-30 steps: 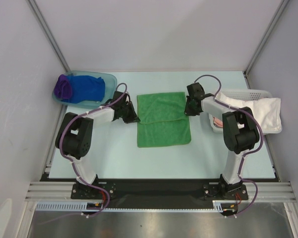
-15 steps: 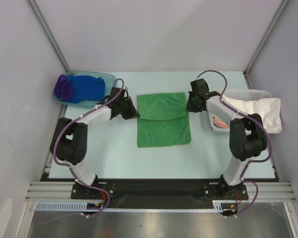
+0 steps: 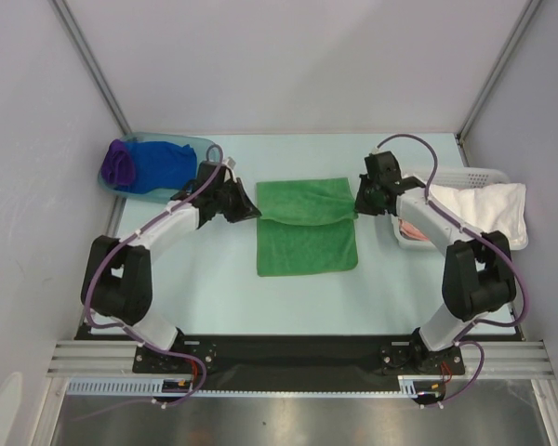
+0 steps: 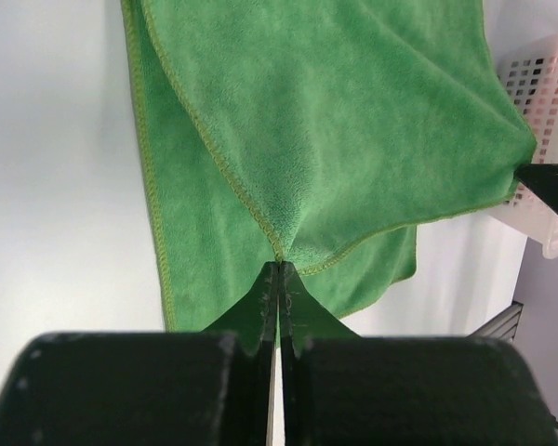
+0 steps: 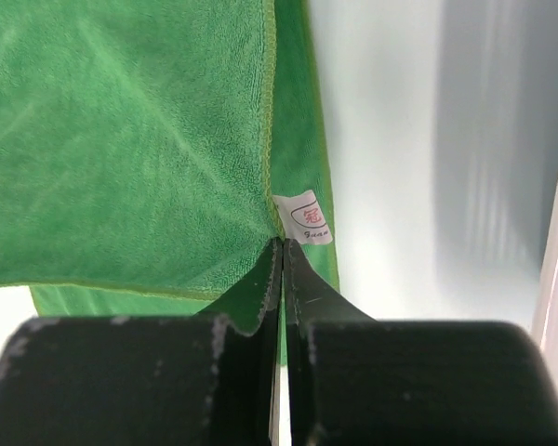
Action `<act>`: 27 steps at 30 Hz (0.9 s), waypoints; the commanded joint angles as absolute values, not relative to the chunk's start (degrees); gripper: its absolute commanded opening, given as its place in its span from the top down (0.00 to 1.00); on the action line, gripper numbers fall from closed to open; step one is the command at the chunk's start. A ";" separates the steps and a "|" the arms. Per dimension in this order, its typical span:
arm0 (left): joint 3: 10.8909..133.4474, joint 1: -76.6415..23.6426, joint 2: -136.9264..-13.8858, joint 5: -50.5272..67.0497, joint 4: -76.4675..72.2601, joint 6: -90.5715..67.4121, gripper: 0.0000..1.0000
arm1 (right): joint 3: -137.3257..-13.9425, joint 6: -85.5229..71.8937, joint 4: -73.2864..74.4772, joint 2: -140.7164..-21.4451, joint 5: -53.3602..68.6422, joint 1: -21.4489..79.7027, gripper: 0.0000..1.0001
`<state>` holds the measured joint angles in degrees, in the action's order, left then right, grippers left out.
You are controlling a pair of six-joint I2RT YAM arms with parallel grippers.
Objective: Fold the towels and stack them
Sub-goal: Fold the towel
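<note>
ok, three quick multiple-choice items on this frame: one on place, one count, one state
1. Where is the blue towel?
A) far left
B) centre
C) far right

2. How many towels are in the tub?
A) one
B) two
C) three

3. The left gripper is:
A) open
B) shut on the green towel
C) shut on nothing

Key:
1 A, it sits in the tub at the far-left corner.
2 B, only the blue towel and the purple towel are there.
3 B, its closed jaws pinch a green corner.
</note>
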<state>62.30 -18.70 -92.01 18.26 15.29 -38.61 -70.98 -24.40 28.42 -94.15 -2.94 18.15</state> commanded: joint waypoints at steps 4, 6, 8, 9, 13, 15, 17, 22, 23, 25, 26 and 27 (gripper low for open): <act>58.54 -17.84 -86.75 20.92 14.94 -37.71 1.00 | -67.59 -24.96 29.44 -88.43 -2.11 17.84 1.00; 57.83 -17.84 -86.14 21.18 14.85 -37.62 1.00 | -67.24 -24.96 29.62 -87.81 -1.76 17.84 1.00; 56.96 -17.84 -85.34 21.36 14.77 -37.53 1.00 | -66.62 -24.96 29.79 -86.84 -1.67 18.02 1.00; 56.17 -17.84 -85.08 21.44 14.50 -37.44 1.00 | -65.58 -25.05 29.71 -86.40 -1.50 18.28 1.00; 54.24 -17.84 -83.67 21.80 13.98 -37.53 1.00 | -63.11 -25.31 29.18 -84.82 -1.41 18.90 1.00; 53.53 -17.93 -83.06 22.06 13.62 -37.79 1.00 | -62.41 -25.57 29.18 -84.29 -1.49 19.25 1.00; 52.65 -17.93 -82.36 22.15 13.45 -37.71 1.00 | -61.35 -25.75 28.92 -83.94 -1.49 19.60 1.00; 50.63 -17.93 -81.91 22.32 13.54 -37.27 1.00 | -59.07 -26.01 28.48 -83.41 -1.58 20.48 1.00; 50.28 -17.93 -81.83 22.67 13.01 -37.44 1.00 | -58.71 -26.10 28.30 -83.41 -1.50 20.57 1.00; 49.05 -17.93 -81.56 22.68 12.75 -37.53 1.00 | -57.84 -26.37 27.86 -83.15 -1.41 20.65 1.00; 48.70 -17.93 -81.48 22.76 12.40 -37.70 1.00 | -57.31 -26.37 27.69 -83.06 -1.32 20.65 1.00; 48.17 -17.93 -81.30 22.94 12.22 -37.71 1.00 | -57.04 -26.37 27.69 -82.97 -1.32 20.65 1.00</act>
<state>49.58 -18.20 -83.66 21.45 14.26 -38.50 -57.84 -25.50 28.91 -85.21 -1.43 20.51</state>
